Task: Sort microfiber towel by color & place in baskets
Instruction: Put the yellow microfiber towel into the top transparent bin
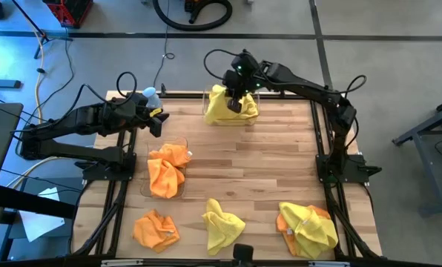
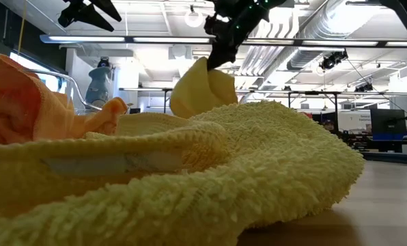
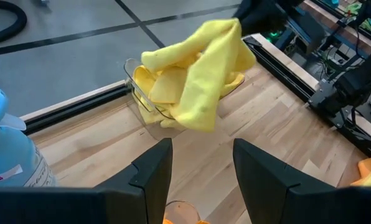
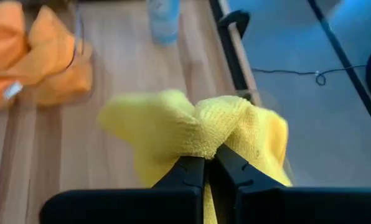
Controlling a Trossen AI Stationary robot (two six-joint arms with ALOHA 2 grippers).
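Note:
My right gripper [image 1: 236, 95] is shut on a bright yellow towel [image 3: 201, 68] over the far clear basket [image 3: 134, 84], which holds more yellow cloth [image 3: 153, 84]. My left gripper [image 3: 201, 168] is open and holds nothing. It hovers at the table's far left, just beyond the second clear basket [image 1: 178, 142], which is filled with orange towels [image 1: 167, 169]. Loose bundles lie along the near edge: an orange one [image 1: 156, 228], a yellow one [image 1: 221, 224], and a yellow one on top of an orange one [image 1: 306, 228]. My right gripper pinches a bunched fold at the top of the yellow towel [image 4: 211, 142] between its two fingers, coming from above and pointing down. The towel hangs below the fingers [image 2: 200, 89] over the far basket. The foreground cloth hides whether its lower end rests inside.
A clear water bottle with a blue cap [image 1: 150, 95] stands at the far left corner beside my left gripper. Bare wood [image 1: 258, 159] lies between the baskets and the near row of towels. Black frame rails [image 1: 321, 141] run along the table's sides.

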